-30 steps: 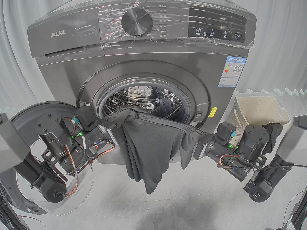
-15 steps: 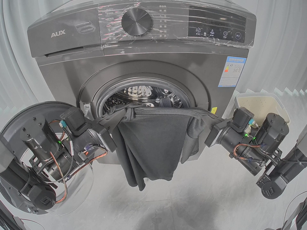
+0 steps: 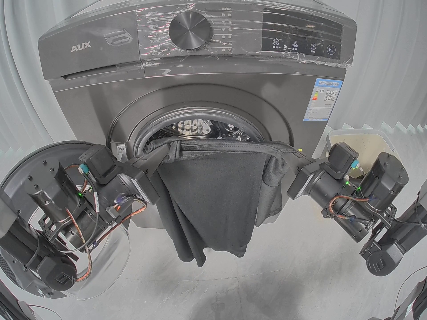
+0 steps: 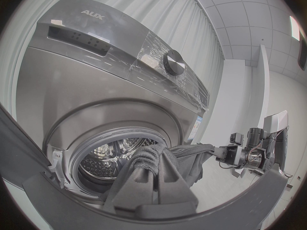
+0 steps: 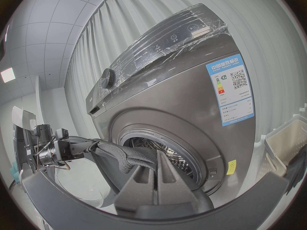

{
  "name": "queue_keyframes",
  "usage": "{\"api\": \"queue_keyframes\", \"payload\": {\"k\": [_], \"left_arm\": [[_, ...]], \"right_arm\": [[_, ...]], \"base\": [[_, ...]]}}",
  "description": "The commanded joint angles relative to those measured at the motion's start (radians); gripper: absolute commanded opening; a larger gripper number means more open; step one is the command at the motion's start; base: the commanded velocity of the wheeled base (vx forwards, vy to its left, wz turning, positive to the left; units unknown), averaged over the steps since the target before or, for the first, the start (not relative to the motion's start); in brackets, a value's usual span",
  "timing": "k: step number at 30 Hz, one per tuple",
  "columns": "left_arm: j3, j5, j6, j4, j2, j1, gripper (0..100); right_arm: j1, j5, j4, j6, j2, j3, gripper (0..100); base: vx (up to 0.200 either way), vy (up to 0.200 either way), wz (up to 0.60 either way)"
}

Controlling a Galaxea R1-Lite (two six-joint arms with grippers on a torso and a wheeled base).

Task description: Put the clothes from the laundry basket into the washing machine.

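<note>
The left pincer (image 3: 165, 151) and right pincer (image 3: 297, 158) each pinch an upper corner of a dark garment (image 3: 213, 192). It is stretched between them across the washing machine's (image 3: 200, 90) open mouth and hangs toward the floor. The laundry basket (image 3: 371, 139) stands beside the machine on the right, with a dark cloth (image 5: 297, 171) over its rim.

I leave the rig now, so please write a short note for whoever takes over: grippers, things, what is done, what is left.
Left gripper: shut on one end of the dark garment, at the left of the drum opening.
Right gripper: shut on the other end, at the right.
Garment: stretched across the opening, the rest hanging in front of the washing machine; door open.
Done: garment out of the laundry basket.
Left: push it into the drum; another dark piece hangs on the basket rim.
</note>
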Motion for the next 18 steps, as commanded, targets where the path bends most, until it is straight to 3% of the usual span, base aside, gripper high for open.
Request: {"api": "queue_keyframes", "payload": {"k": [1,12,13,18], "left_arm": [[-0.002,0.004,-0.001,0.000,-0.001,0.000,0],[0.039,-0.007,-0.002,0.001,0.002,-0.012,0],[0.044,-0.007,-0.004,0.001,0.004,-0.015,100],[0.105,-0.009,-0.009,0.003,0.022,-0.062,100]], "right_arm": [[0.001,0.000,-0.001,0.000,-0.005,0.000,0],[0.003,0.000,-0.001,0.000,-0.004,0.000,0],[0.003,0.000,-0.001,0.000,-0.004,0.000,0],[0.003,0.002,-0.001,0.000,-0.002,-0.004,0]], "base": [[0.000,0.000,0.00],[0.000,0.000,0.00],[0.000,0.000,0.00],[0.000,0.000,0.00]]}}
